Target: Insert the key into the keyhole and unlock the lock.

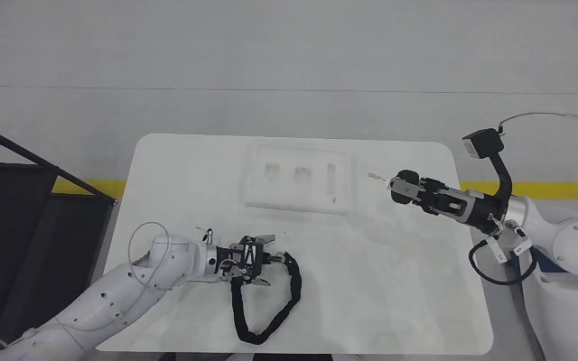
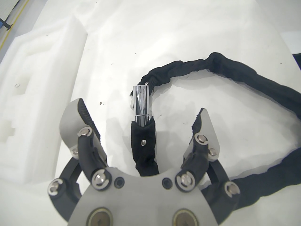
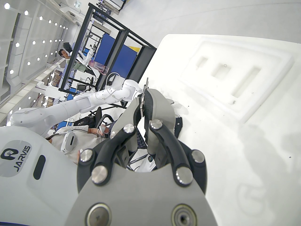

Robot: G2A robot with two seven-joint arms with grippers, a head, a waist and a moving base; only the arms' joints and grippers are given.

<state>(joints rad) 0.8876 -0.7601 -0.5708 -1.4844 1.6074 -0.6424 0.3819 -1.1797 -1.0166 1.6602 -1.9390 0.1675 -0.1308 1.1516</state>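
"Is there anything for you to read on the table, the foam tray or the lock?"

"No. You'll find no letters, numbers or labels on any of them."

"And elsewhere?"

"One printed mark. In the right wrist view you can see a dark logo with a word beside it on a white casing. It's a brand mark, so I won't spell it out for you. The signs in the room behind are too small for you to read."
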